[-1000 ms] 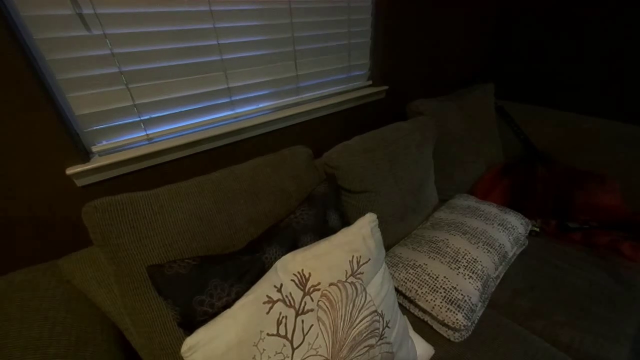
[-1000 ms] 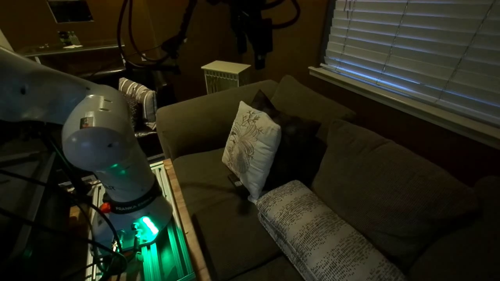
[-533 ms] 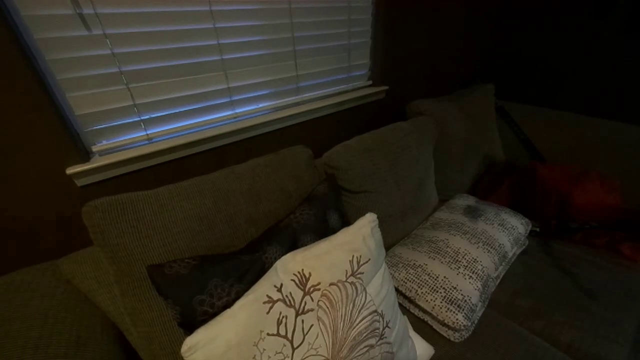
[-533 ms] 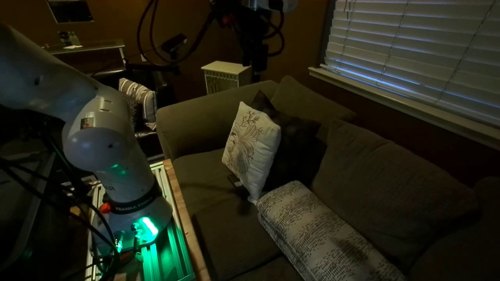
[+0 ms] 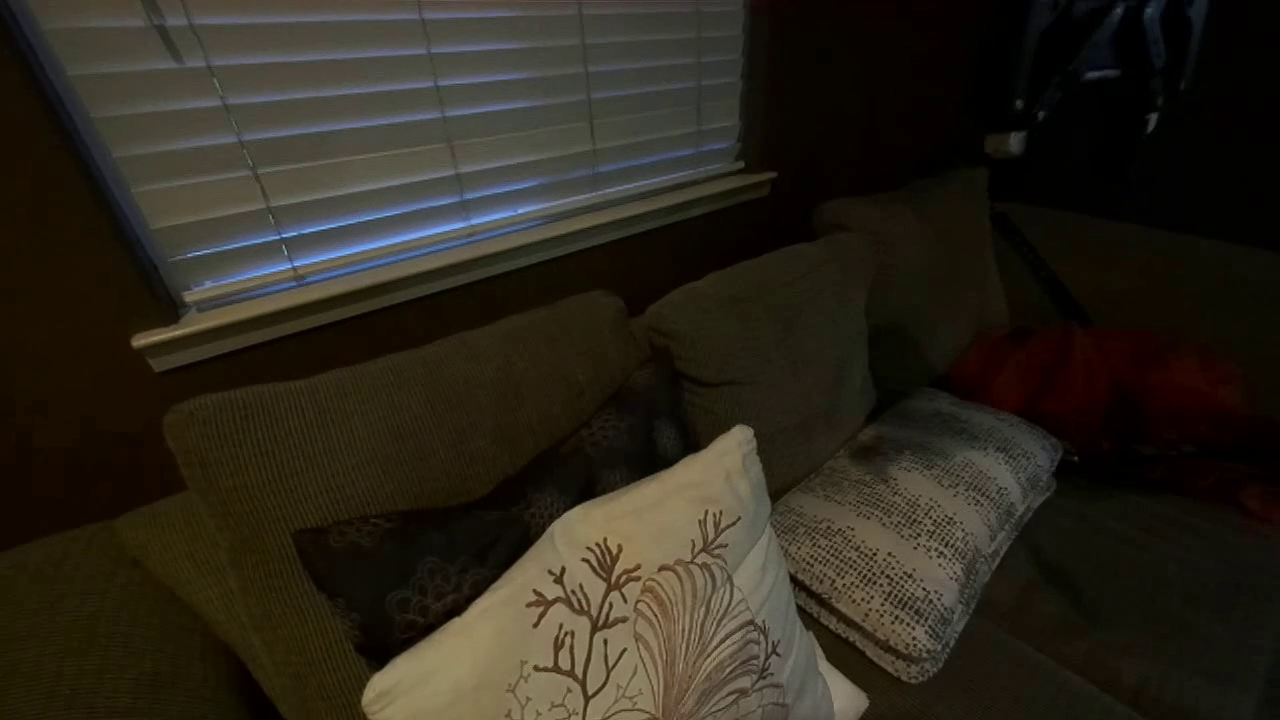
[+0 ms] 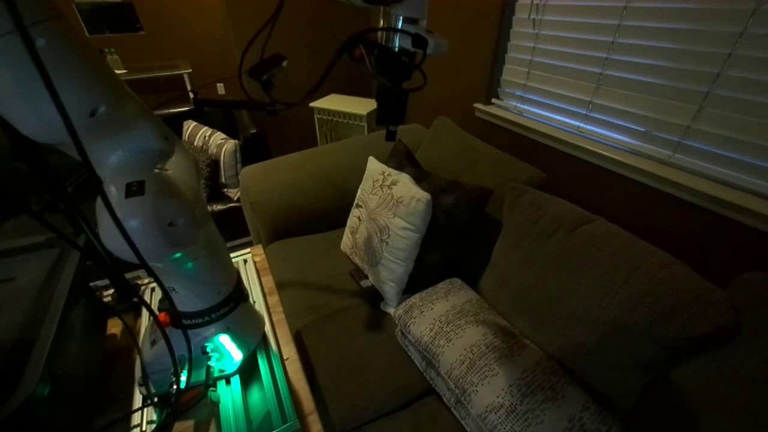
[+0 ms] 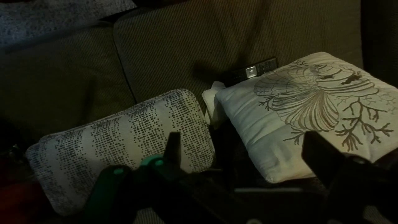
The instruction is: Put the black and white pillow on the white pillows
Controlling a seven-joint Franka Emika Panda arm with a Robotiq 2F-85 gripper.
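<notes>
The white pillow, cream with a dark branching design, leans on a dark pillow on the sofa. It shows in both exterior views (image 5: 640, 630) (image 6: 387, 222) and at the right of the wrist view (image 7: 298, 102). The speckled black and white pillow (image 7: 124, 140) lies flat beside it, also in both exterior views (image 5: 920, 510) (image 6: 492, 354). My gripper (image 7: 242, 137) is open and empty above them. In the wrist view one finger overlaps the speckled pillow, the other the branch-design pillow. The gripper hangs high in both exterior views (image 5: 1080, 125) (image 6: 391, 133).
A dark flowered pillow (image 5: 440, 570) stands behind the branch-design pillow. A remote (image 7: 252, 71) lies at its edge on the seat. Sofa back cushions (image 6: 600, 264) and a window sill (image 5: 460, 260) are behind. A red cloth (image 5: 1100, 380) lies past the speckled pillow.
The gripper has come down, entering the upper right of an exterior view where it was out of sight. Its shadow has moved across the speckled pillow. The pillows have not moved.
</notes>
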